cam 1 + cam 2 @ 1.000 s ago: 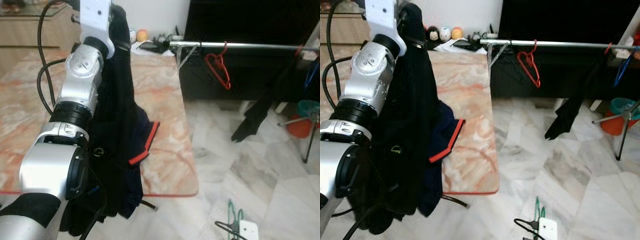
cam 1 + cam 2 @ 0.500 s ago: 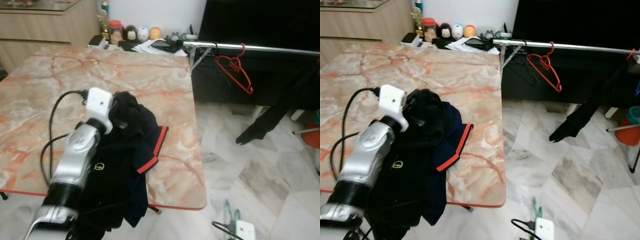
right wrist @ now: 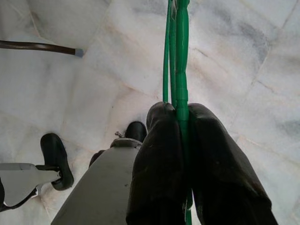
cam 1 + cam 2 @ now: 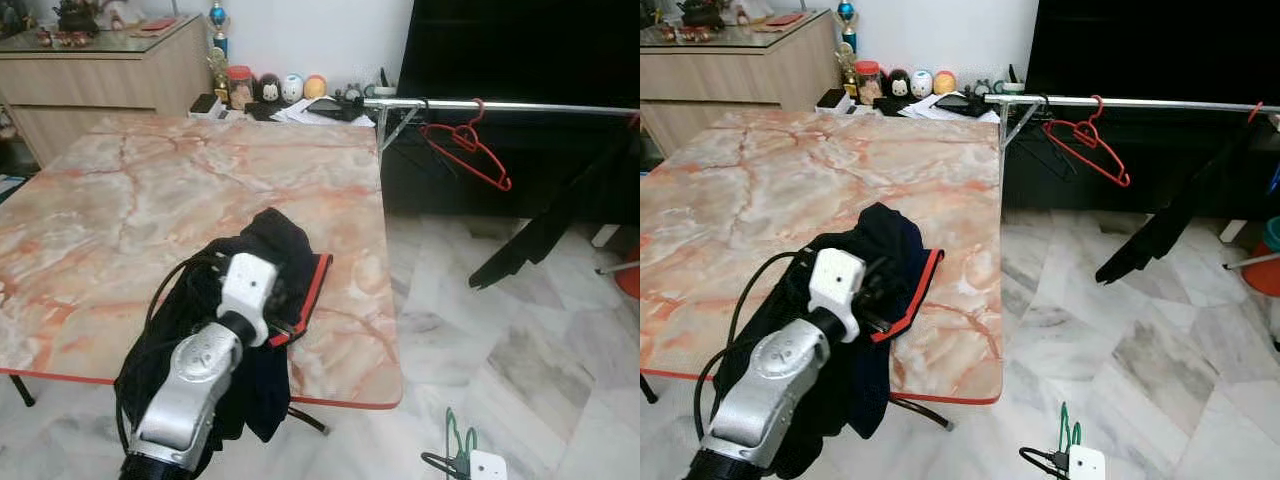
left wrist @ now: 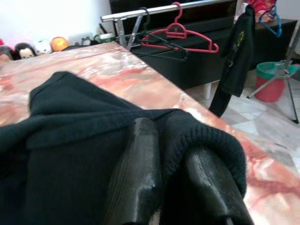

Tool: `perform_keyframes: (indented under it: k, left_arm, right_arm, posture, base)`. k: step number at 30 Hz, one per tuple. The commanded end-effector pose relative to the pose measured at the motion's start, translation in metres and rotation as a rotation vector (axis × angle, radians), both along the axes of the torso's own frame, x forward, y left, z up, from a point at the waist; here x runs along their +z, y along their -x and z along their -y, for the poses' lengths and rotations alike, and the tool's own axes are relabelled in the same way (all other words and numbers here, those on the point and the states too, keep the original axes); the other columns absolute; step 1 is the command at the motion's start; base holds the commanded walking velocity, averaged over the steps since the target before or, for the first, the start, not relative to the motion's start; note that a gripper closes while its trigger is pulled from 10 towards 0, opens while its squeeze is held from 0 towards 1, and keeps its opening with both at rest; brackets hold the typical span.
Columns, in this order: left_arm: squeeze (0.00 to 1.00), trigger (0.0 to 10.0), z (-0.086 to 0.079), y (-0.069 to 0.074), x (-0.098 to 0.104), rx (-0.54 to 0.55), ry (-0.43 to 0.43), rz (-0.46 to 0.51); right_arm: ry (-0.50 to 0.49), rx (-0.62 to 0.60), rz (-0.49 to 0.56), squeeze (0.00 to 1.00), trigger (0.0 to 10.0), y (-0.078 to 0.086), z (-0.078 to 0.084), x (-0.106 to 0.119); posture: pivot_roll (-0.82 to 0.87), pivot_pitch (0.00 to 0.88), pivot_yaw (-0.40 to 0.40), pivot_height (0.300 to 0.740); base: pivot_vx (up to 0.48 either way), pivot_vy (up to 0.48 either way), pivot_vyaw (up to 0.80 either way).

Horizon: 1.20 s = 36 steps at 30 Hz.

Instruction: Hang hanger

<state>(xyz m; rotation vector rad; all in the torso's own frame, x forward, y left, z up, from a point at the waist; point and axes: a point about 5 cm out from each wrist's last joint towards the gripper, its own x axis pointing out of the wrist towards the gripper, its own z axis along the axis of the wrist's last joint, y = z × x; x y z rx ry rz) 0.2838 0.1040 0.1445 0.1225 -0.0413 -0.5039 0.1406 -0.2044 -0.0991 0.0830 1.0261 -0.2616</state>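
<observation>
Left eye view: the silver left arm [image 4: 195,385] rises from the lower left of the frame to a dark garment [image 4: 262,262] with a red-edged hem, heaped on the near right part of the marble table [image 4: 120,210]. At upper right a red hanger [image 4: 468,155] hangs from a metal rail [image 4: 500,105], with a black garment [image 4: 545,225] drooping further right. A green hanger [image 4: 456,440] shows at the bottom edge over the tiled floor [image 4: 520,330]

Right eye view: same scene; small figurines [image 4: 902,82] line the table's far edge at top centre

Left wrist view: the left gripper [image 5: 176,154] has its two black fingers [image 5: 143,159] pinched narrow on a fold of the dark garment in mid-frame; the red hanger and rail sit at the top

Right wrist view: the right gripper [image 3: 180,117] is clamped on the green hanger's thin stem, which runs up the centre of the frame above the floor
</observation>
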Motion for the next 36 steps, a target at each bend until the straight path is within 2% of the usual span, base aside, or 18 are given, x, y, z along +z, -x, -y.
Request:
perform_keyframes:
  k: [1,13,19,25,32,36]
  left_arm:
    - [1.0,10.0,-0.002,0.002,0.0,0.017,-0.041,-0.005]
    - [1.0,10.0,-0.019,0.005,-0.006,0.096,-0.146,-0.014]
    - [1.0,10.0,-0.024,0.009,-0.002,0.116,-0.156,0.003]
    - [1.0,10.0,-0.025,0.017,-0.002,0.054,-0.179,-0.019]
    - [1.0,10.0,-0.034,0.023,0.001,0.001,-0.23,-0.029]
    - [1.0,10.0,-0.047,0.028,0.006,-0.071,-0.326,-0.05]
  right_arm:
    - [0.007,0.006,0.006,0.0,10.0,-0.002,0.001,0.001]
    - [0.009,0.007,0.004,0.0,10.0,-0.002,0.001,0.001]
    - [0.013,0.007,0.004,0.0,10.0,-0.002,0.002,0.001]
    - [0.016,0.014,0.003,0.0,10.0,-0.002,0.003,0.001]
    - [0.018,0.017,0.004,0.0,10.0,-0.003,0.004,0.002]
    - [0.021,0.028,0.003,0.0,10.0,-0.003,0.004,0.002]
  posture:
    - [0.15,0.0,-0.025,0.74]
    - [0.15,0.0,-0.025,0.74]
    - [0.16,0.0,-0.028,0.74]
    - [0.16,0.0,-0.033,0.74]
    - [0.16,0.0,-0.034,0.74]
    - [0.17,0.0,-0.037,0.74]
  base:
    - [0.0,0.0,0.0]
    - [0.0,0.0,0.0]
    - [0.0,0.0,0.0]
    - [0.0,0.0,0.0]
    - [0.0,0.0,0.0]
    - [0.0,0.0,0.0]
